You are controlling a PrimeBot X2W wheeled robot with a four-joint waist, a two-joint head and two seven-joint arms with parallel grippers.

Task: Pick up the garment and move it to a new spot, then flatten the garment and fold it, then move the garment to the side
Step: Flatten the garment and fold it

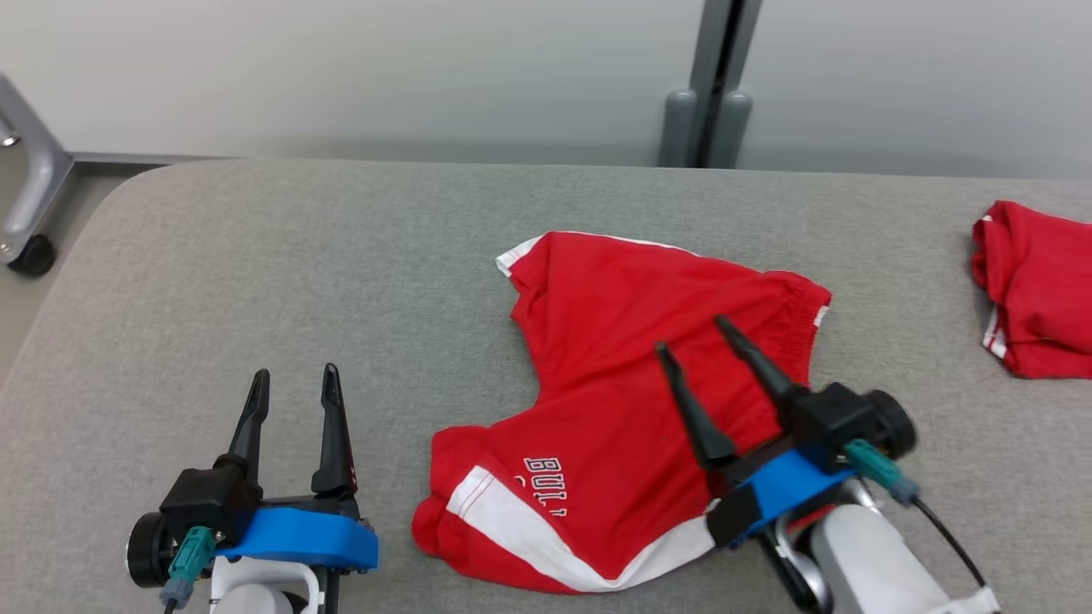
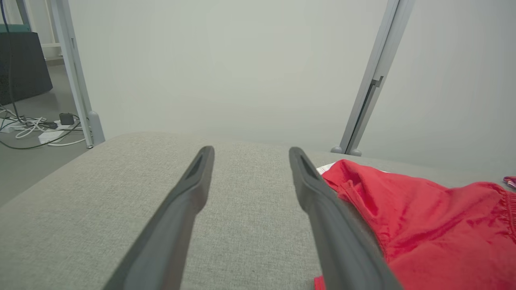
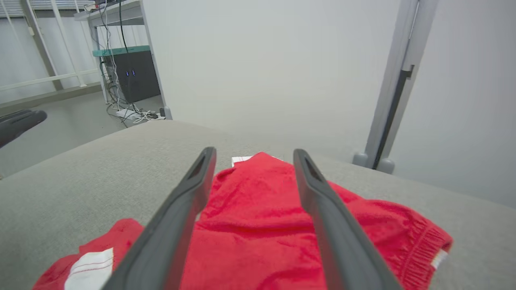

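A pair of red shorts with white trim, the garment [image 1: 614,375], lies spread on the grey padded table [image 1: 256,273], roughly in the middle. My right gripper [image 1: 693,337] hovers over its lower right part, fingers apart and holding nothing; the right wrist view looks along them over the garment [image 3: 258,225]. My left gripper [image 1: 294,375] stands open above bare table to the left of the garment, clear of it. In the left wrist view the garment [image 2: 423,217] lies to the right of my open left gripper [image 2: 250,151].
A second red garment [image 1: 1036,286] lies bunched at the table's right edge. A grey post [image 1: 708,85] stands against the wall behind the table. A metal frame with a caster [image 1: 30,247] stands off the table's far left corner.
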